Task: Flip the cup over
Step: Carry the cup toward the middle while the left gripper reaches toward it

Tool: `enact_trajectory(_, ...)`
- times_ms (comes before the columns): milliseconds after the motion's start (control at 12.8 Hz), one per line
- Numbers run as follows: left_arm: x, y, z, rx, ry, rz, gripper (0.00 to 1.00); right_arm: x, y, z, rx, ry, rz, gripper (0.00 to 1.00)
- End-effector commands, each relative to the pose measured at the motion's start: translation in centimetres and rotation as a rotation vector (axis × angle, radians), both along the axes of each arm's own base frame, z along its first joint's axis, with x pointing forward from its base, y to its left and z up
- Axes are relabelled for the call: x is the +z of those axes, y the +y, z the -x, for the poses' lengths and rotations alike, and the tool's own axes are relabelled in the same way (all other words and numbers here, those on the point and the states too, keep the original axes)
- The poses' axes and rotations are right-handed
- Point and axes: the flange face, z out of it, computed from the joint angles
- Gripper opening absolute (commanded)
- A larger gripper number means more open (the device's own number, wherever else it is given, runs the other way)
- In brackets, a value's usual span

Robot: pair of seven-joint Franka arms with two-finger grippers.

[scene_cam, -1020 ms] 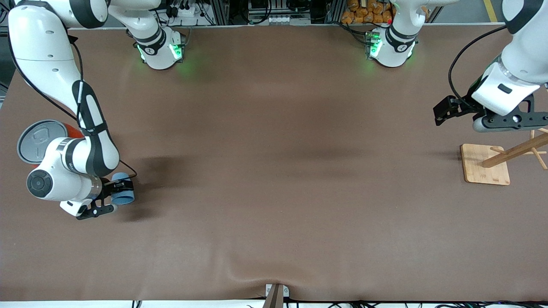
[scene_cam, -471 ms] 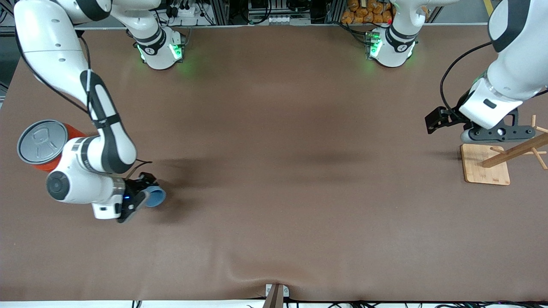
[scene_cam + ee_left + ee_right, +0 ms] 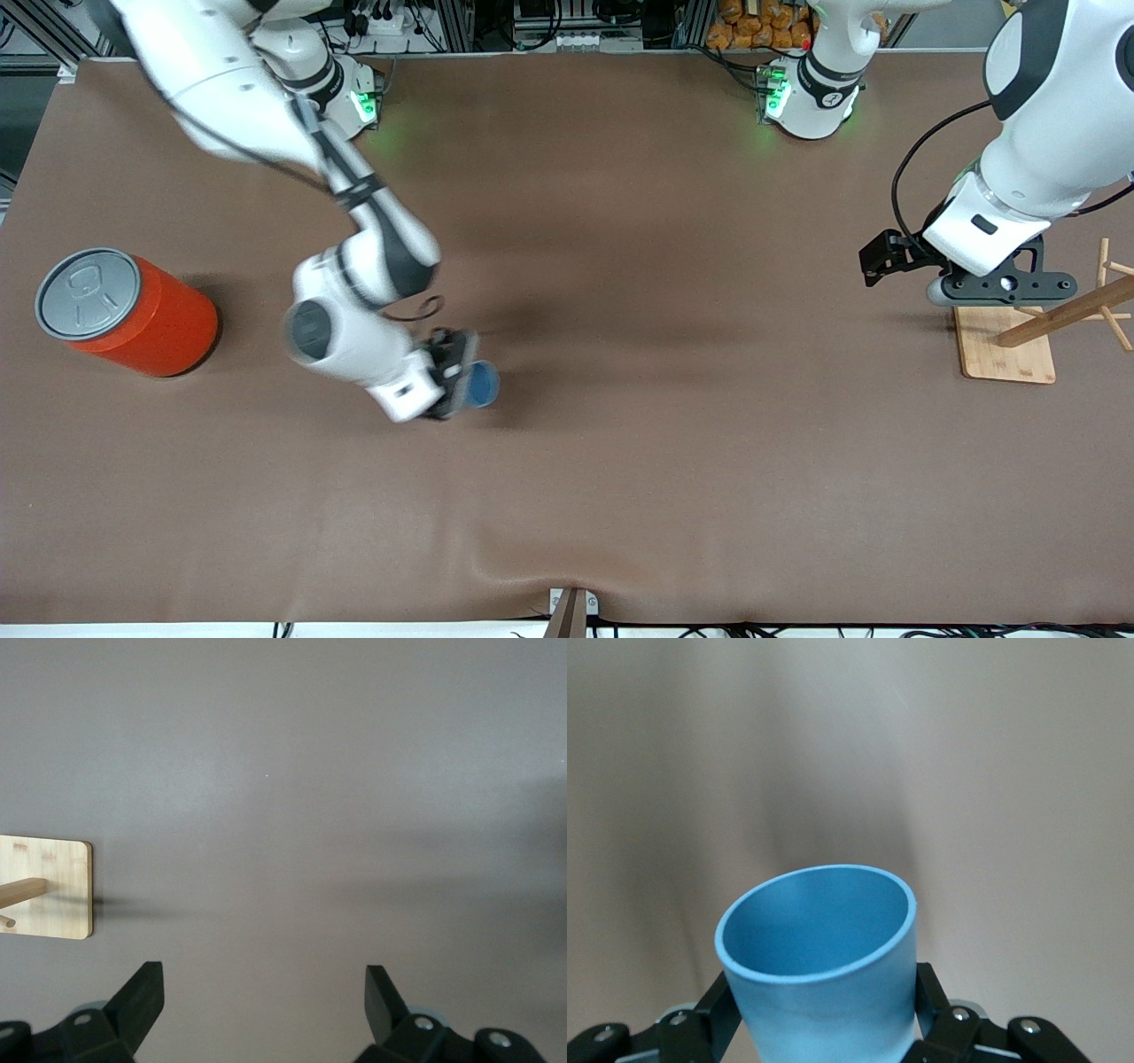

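Observation:
The small light-blue cup (image 3: 481,384) is held in my right gripper (image 3: 459,386), which is shut on its sides above the brown table, toward the right arm's end of the middle. The cup lies tilted with its deeper blue inside showing toward the left arm's end. In the right wrist view the cup (image 3: 824,974) fills the space between the black fingers (image 3: 932,990), its open mouth pointing away from the wrist. My left gripper (image 3: 997,285) is open and empty, hovering beside the wooden stand; its fingers (image 3: 142,992) stand wide apart over bare table.
A large orange can with a grey lid (image 3: 124,312) stands near the right arm's end of the table. A wooden peg stand on a bamboo base (image 3: 1005,341) sits at the left arm's end; its base (image 3: 49,889) shows in the left wrist view.
My right gripper has carried the cup away from the orange can toward the table's middle, turning it so its mouth faces sideways. The left gripper has drifted slightly toward the middle.

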Motion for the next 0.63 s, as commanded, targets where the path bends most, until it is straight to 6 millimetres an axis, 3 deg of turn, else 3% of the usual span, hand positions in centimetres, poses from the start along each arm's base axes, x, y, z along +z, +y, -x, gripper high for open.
enact_trajectory(0, 0.4, 0.0, 0.0, -0.004, -0.001, 0.015, 1.0, -0.8, 7.2, 2.0, 0.145, -0.092, 0.004, 0.6)
enact_trajectory(157, 0.4, 0.0, 0.1, -0.004, 0.003, 0.014, 1.0, -1.2, 11.1, 2.9, 0.221, -0.147, 0.055, 0.6)
enact_trajectory(471, 0.6, -0.7, 0.6, -0.021, 0.012, 0.012, 1.0, -4.2, 14.9, 5.7, 0.235, -0.184, 0.175, 0.62)
enact_trajectory(549, 0.4, -0.9, 0.7, -0.019, 0.015, 0.012, 1.0, -4.7, 15.1, 6.0, 0.224, -0.179, 0.183, 0.83)
